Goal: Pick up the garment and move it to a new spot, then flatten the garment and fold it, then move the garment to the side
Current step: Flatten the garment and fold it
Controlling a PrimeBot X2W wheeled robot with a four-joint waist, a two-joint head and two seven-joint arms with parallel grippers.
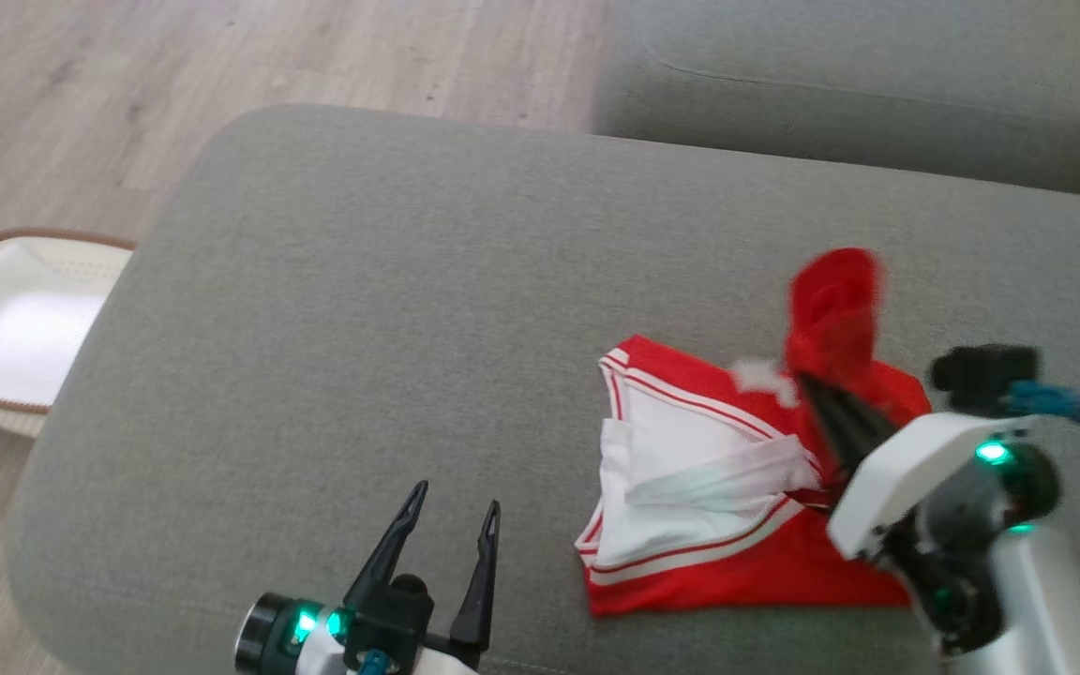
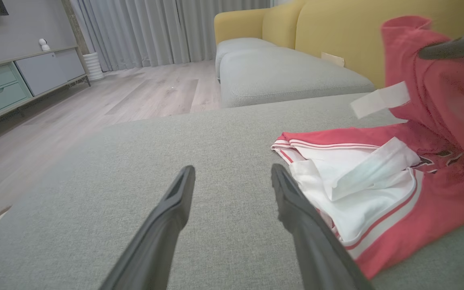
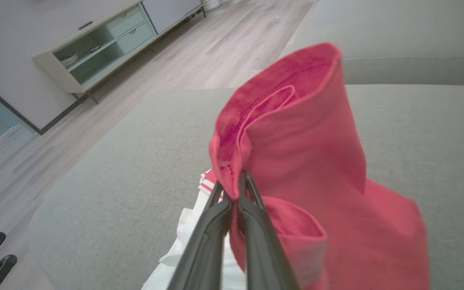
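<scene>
On the right of the grey cushion (image 1: 362, 328) the red garment (image 1: 746, 562) lies bunched, one fold pinched tight by the right gripper (image 1: 807, 382); the left gripper (image 1: 457, 497) gapes empty. So thin a pinch could slip, dropping the fold crumpled

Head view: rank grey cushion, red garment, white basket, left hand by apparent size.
1. grey cushion
2. red garment
3. white basket and left hand: about alike; hand is nearer camera.

garment (image 1: 690, 450) on cushion (image 1: 362, 328), basket (image 1: 52, 267) left
</scene>
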